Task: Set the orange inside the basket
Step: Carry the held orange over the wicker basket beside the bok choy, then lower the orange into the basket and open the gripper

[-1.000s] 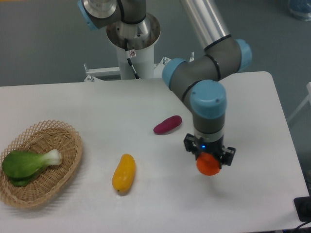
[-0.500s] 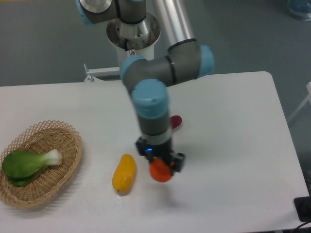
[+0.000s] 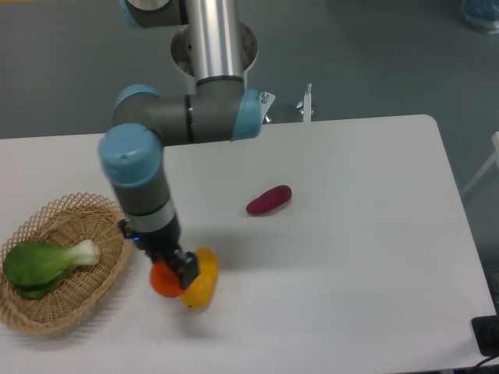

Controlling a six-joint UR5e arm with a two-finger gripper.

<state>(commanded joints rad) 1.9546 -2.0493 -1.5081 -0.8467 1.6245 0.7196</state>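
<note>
The end effector is small, black and boxy, and it is closed tight around the orange. The orange is a round, smooth, bright orange-red ball. It hangs under the arm, low over the white table. It sits just at the 3 o'clock side of the basket, outside the rim. It does not touch the table.

The basket is a shallow oval made of woven tan wicker. Its rim has little open loops all the way round. Inside it lies a leafy green vegetable with dark green leaves and a pale, thick stem that points toward 3 o'clock.

Right beside the orange, at its 3 o'clock side, is a long yellow fruit. It is smooth and shiny. Part of it is hidden behind the end effector, and the orange hangs higher, clear of it.

A purple vegetable lies well apart, toward 1 o'clock from the orange. It is short, fat and rounded at both ends, with a smooth skin.

The arm is made of grey tubes with round light blue caps at the bends. A shiny silver tube goes up toward 12 o'clock. The table top is flat, plain and smooth, with a rounded corner at the far right.
</note>
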